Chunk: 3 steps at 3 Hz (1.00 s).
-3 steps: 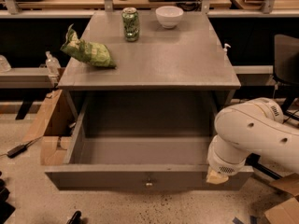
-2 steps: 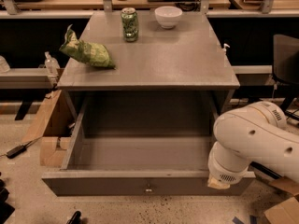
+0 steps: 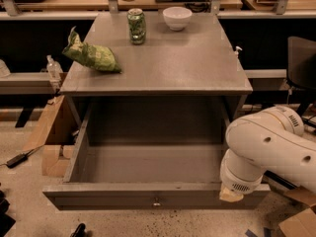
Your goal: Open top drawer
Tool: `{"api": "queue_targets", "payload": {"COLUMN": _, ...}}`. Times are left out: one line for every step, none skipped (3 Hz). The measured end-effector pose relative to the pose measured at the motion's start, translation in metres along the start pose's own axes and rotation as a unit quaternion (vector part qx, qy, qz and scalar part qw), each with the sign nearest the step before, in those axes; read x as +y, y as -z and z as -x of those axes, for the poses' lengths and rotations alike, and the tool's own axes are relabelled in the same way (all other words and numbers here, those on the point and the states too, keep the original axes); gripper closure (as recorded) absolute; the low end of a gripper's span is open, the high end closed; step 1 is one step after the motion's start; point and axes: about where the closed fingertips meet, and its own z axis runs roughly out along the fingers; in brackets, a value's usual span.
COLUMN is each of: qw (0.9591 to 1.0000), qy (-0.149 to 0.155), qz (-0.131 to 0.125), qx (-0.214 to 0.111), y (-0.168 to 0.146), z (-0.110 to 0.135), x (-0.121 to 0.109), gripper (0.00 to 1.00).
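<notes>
The top drawer (image 3: 123, 197) is pulled far out of the grey cabinet (image 3: 163, 63). Its deep plain grey box is open to view and holds nothing. The small round metal knob (image 3: 157, 201) sits at the centre of the drawer front, with nothing on it. My white arm (image 3: 269, 149) bends in from the right, and its tan-tipped end (image 3: 231, 194) hangs over the drawer's front right corner. My gripper is in view at the end of the arm. No lower drawer fronts show.
On the cabinet top stand a green can (image 3: 137, 26), a white bowl (image 3: 177, 18) and a green chip bag (image 3: 91, 56). A cardboard box (image 3: 52, 132) and a spray bottle (image 3: 53, 70) stand at the left. A dark chair (image 3: 301, 63) is at the right, and more cardboard (image 3: 298, 223) lies at the bottom right.
The drawer front has come a little further out toward the camera. My gripper has shifted slightly along with it.
</notes>
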Motion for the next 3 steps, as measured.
{"api": "queue_targets", "payload": {"qw": 1.0, "qy": 0.0, "qz": 0.0, "qx": 0.0, "y": 0.0004, "z": 0.0, "x": 0.0002, "gripper": 0.27}}
{"api": "queue_targets", "payload": {"qw": 1.0, "qy": 0.0, "qz": 0.0, "qx": 0.0, "y": 0.0004, "z": 0.0, "x": 0.0002, "gripper": 0.04}}
{"api": "queue_targets", "payload": {"qw": 1.0, "qy": 0.0, "qz": 0.0, "qx": 0.0, "y": 0.0004, "z": -0.0001, "x": 0.0004, "gripper": 0.0}}
